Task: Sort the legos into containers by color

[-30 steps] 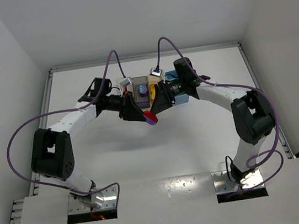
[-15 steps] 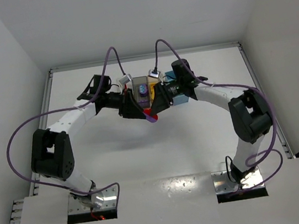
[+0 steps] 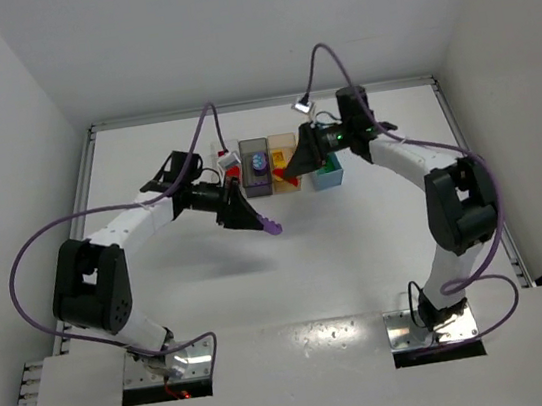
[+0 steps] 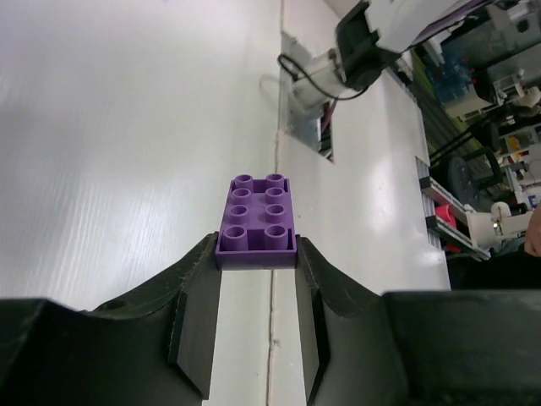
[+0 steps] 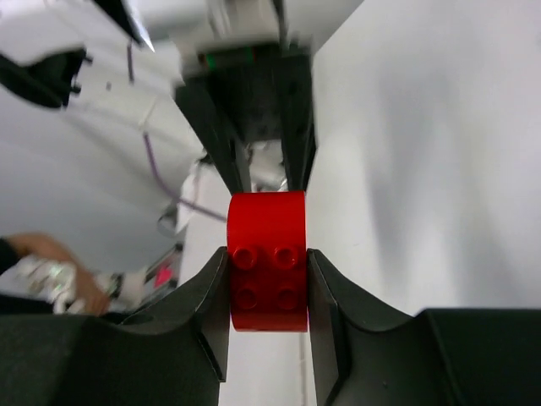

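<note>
Left gripper (image 4: 256, 254): clamped on a purple 2x4 lego brick (image 4: 256, 227), fingers on the brick's 2 long sides, studs facing the wrist camera. The brick is off the table (image 3: 357, 241), out in front of the bin row.

Right gripper (image 5: 267, 254): jaws closed tight on a red lego brick (image 5: 267, 220), 4 studs showing, far end rounded.

Change over the last second: the 2 grippers were nose to nose in front of the bins, with the red and purple pieces together between them. Now they are well apart, and each piece has gone with its own gripper. The left arm has barely moved. The right arm has moved back toward the bins, and in the top view its gripper overlaps the near end of the tan bin (image 3: 281, 142), just beside the light blue bin (image 3: 329, 181).

Smoky grey bin (image 3: 250, 180): a purple piece lies inside. The bins have not shifted.
</note>
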### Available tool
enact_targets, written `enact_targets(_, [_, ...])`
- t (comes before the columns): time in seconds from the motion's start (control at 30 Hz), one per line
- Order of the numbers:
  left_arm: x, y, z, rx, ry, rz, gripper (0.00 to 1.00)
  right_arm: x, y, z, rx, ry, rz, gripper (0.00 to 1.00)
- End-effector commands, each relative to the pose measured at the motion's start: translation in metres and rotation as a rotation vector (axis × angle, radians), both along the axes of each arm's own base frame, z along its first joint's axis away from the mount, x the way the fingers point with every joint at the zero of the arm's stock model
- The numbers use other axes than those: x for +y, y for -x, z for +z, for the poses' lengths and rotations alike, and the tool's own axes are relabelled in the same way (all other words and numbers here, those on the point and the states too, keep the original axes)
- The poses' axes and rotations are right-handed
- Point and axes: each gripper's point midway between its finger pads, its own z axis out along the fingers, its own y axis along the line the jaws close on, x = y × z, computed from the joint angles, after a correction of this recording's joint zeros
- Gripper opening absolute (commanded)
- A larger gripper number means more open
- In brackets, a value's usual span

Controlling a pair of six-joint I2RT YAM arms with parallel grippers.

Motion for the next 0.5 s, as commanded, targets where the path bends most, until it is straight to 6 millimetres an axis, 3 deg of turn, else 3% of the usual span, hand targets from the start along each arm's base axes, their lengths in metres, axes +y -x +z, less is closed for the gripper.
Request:
enact_targets(0.0, [0.003,0.001,-0.006,-0.075,-0.027,0.012,0.06,-0.035,-0.049,0.044,-0.173,-0.039,-0.134,0.0])
enact_targets(0.07, [0.004,-0.008,-0.007,-0.101,-0.061,0.043,0.06,-0.045,-0.059,0.05,-0.208,-0.037,-0.175,0.0])
enact_targets(0.1, [0.003,-0.02,0.001,-0.148,-0.074,0.067,0.06,-0.05,-0.065,0.05,-0.21,-0.03,-0.201,0.0])
enact_targets(0.2, [0.008,-0.085,0.008,-0.286,-0.199,0.309,0.06,-0.062,-0.074,0.046,-0.249,0.016,-0.273,0.0])
enact_targets(0.3, [0.008,-0.135,0.021,-0.321,-0.227,0.471,0.06,-0.067,-0.076,0.039,-0.295,0.087,-0.325,0.0])
enact_targets(0.43, [0.021,-0.196,0.006,-0.3,-0.349,0.685,0.06,-0.073,-0.081,0.036,-0.367,0.169,-0.39,0.0])
enact_targets(0.47, [0.022,-0.202,0.001,-0.294,-0.368,0.7,0.06,-0.074,-0.084,0.034,-0.369,0.181,-0.404,0.0])
